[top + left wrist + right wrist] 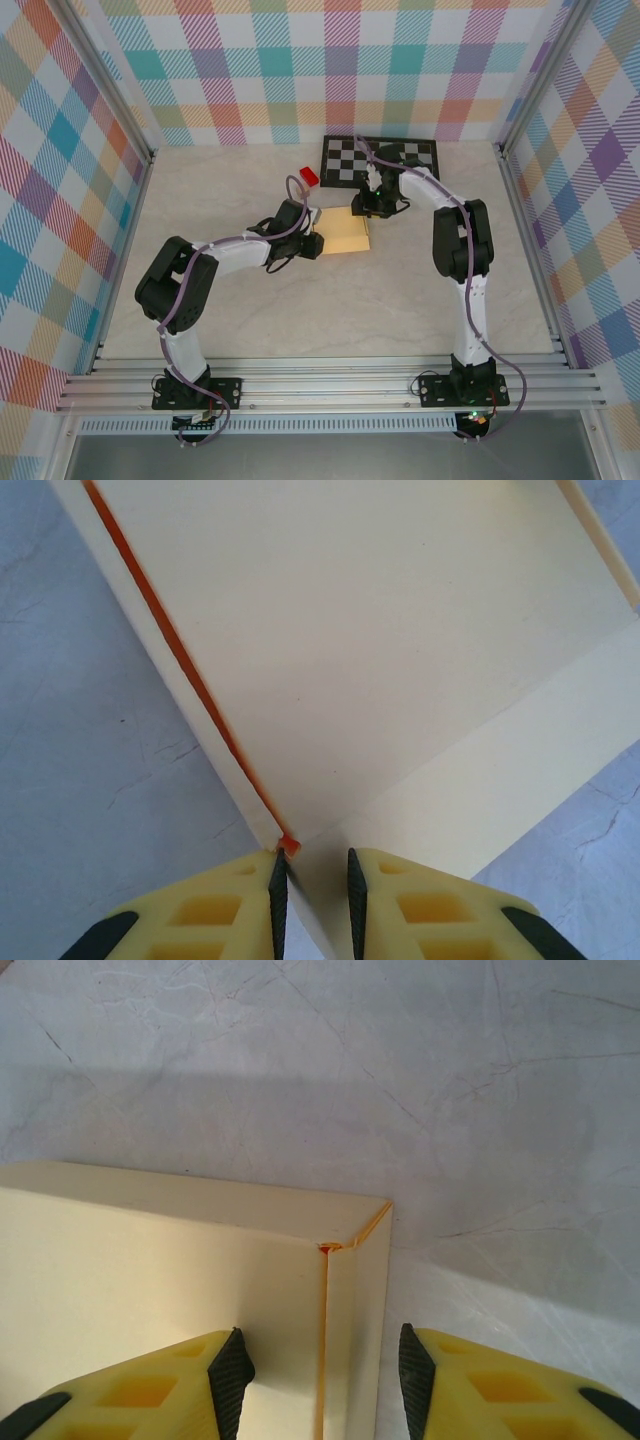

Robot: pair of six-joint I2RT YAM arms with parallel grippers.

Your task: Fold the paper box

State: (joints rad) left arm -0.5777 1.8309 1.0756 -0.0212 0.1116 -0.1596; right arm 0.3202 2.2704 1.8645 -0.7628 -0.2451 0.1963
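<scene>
Arms (230, 250) (455, 235) bent toward paper box (347, 232), right tool (320, 1350) released astride wall (358, 1300), left tool (318, 865) part open.

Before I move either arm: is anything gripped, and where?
Left gripper is part open at a corner of the paper box, not pinching it, and contact isn't certain. Right gripper straddles another corner wall, jaws apart, not clamping.

A black-and-white checkerboard mat (345, 160) lay flat at the far side of the pale marble-patterned table (300, 320). A small red block (308, 178) sat just off the mat's left near corner. Pastel plaid walls (300, 60) enclosed the table, and aluminium rails (330, 385) ran along its near edge.
</scene>
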